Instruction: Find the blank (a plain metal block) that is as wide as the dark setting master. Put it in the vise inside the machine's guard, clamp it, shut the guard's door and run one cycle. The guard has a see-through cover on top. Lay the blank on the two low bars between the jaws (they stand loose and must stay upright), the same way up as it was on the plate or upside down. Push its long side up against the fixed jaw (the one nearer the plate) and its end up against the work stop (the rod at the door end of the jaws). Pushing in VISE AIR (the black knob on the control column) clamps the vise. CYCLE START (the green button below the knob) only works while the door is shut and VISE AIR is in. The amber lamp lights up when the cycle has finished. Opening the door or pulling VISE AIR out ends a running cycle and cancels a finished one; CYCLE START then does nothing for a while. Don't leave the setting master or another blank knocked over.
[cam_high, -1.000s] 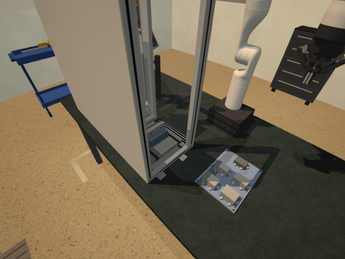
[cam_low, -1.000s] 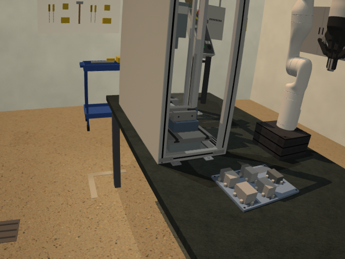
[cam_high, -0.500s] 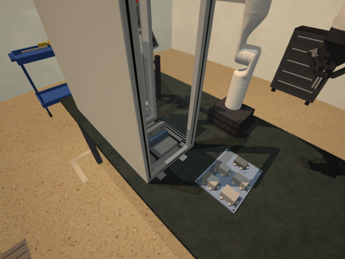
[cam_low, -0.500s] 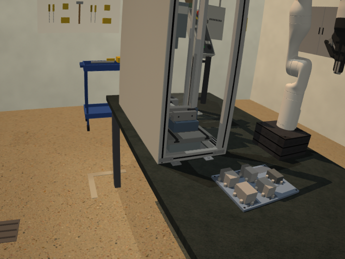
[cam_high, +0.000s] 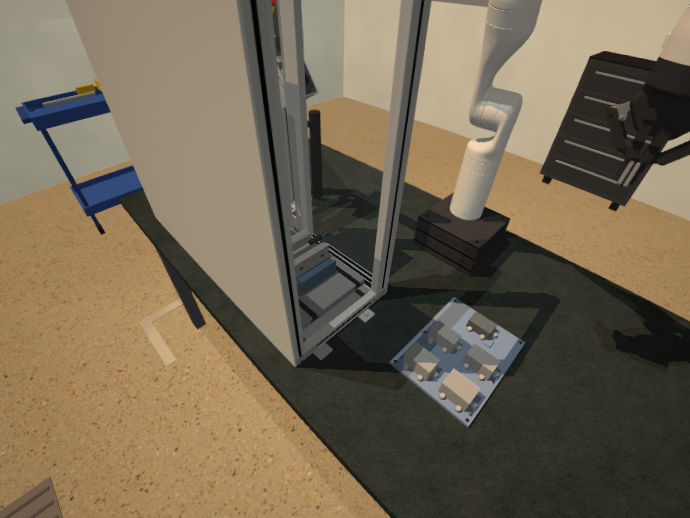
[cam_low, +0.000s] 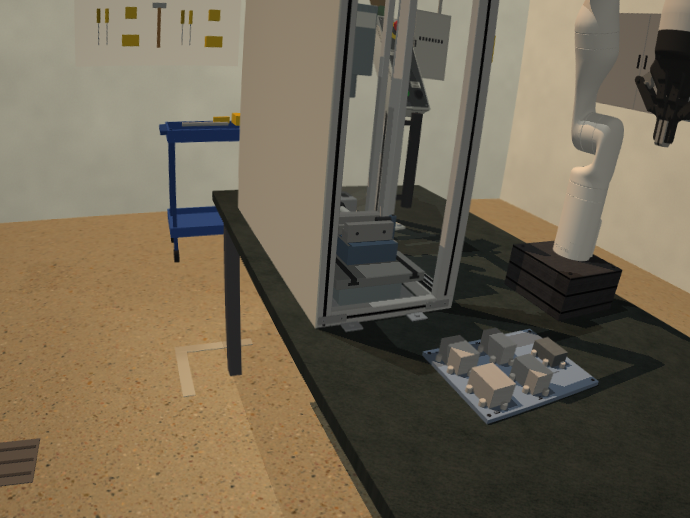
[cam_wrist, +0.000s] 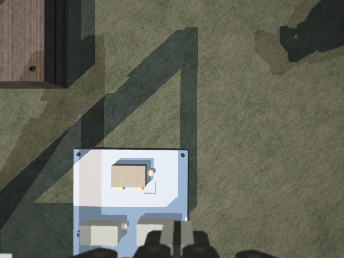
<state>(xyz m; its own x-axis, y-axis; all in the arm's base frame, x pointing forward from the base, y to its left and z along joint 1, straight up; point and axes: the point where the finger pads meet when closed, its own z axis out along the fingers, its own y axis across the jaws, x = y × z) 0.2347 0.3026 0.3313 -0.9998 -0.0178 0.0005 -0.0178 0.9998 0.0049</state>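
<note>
The dark setting master (cam_high: 482, 325) (cam_low: 550, 352) (cam_wrist: 128, 176) sits upright on the blue-grey plate (cam_high: 507, 341) (cam_low: 576, 379) (cam_wrist: 167, 200), beside small round pegs. Four paler grey, blocky blanks (cam_high: 459, 388) (cam_low: 491, 384) (cam_wrist: 100, 234) stand near it. The vise (cam_high: 316, 277) (cam_low: 367, 250) lies inside the tall, framed guard (cam_high: 183, 139) (cam_low: 287, 139).

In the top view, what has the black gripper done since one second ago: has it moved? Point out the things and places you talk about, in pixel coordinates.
Yes: against the dark metal drawer cabinet (cam_high: 585, 136), the black gripper (cam_high: 629, 173) (cam_low: 663, 140) (cam_wrist: 177, 240) has shifted rightward and lower in the picture.
</note>
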